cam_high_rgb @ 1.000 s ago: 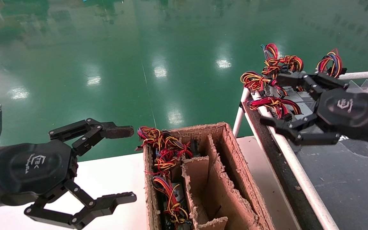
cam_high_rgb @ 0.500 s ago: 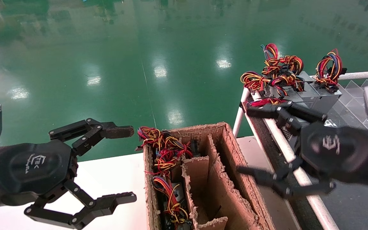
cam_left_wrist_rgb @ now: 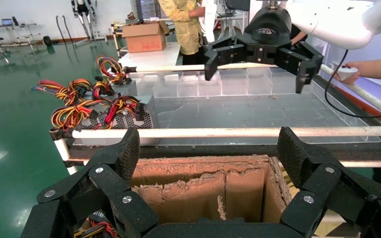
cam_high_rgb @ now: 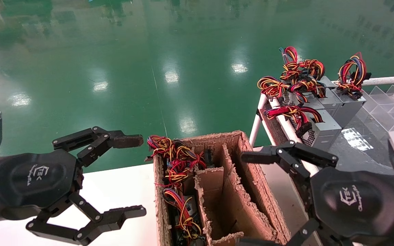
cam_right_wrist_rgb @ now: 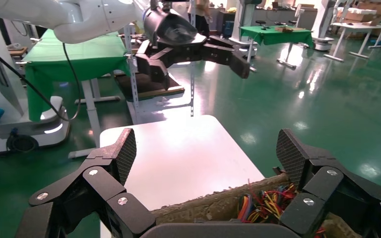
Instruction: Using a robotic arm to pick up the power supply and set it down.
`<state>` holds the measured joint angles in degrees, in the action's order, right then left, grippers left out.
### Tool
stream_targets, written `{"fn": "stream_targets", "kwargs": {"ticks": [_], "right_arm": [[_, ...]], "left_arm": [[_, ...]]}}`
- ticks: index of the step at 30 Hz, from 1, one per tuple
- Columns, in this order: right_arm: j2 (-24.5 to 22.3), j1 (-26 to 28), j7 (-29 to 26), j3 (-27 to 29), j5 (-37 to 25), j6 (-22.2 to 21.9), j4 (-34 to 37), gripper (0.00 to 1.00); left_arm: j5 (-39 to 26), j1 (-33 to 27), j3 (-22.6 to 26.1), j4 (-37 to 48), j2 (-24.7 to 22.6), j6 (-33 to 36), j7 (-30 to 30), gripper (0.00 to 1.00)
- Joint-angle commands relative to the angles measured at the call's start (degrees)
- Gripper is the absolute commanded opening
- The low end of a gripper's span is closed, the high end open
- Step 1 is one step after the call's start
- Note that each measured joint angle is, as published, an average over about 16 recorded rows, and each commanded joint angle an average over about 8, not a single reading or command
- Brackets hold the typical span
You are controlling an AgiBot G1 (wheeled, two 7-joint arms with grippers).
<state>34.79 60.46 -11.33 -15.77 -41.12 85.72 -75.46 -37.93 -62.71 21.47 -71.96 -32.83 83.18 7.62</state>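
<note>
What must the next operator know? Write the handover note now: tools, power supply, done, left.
Left tool: open, empty, hanging over the white table beside the cardboard box.
Right tool: open, empty, at the box's right edge.
Power supply: lying on the rack, near corner, red wires draped over the rail.
Done: supply set down.
Left: probably the wired units in the box's left compartment.

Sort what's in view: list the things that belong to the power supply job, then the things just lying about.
Belongs to the job:
- power supply with loose red wires, on the rack
- right gripper, open, above the cardboard box
- left gripper, open, idle over the white table

Lying about:
- cardboard box
- other grey supplies with knotted wires
- white table
- clear dividers
</note>
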Motion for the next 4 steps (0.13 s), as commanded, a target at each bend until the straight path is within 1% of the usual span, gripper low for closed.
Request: {"fn": "stream_targets", "kwargs": {"ticks": [1,4], "right_arm": [[-0.05,-0.15,-0.03,0.06,0.16,-0.02,-0.2,1.0],[-0.04,0.01,0.05,0.05,0.09,-0.03,0.06,1.0]], "left_arm": [[0.0,0.0,0.0,0.0,0.0,0.0,0.0,1.0],[0.0,0.0,0.0,0.0,0.0,0.0,0.0,1.0]]}}
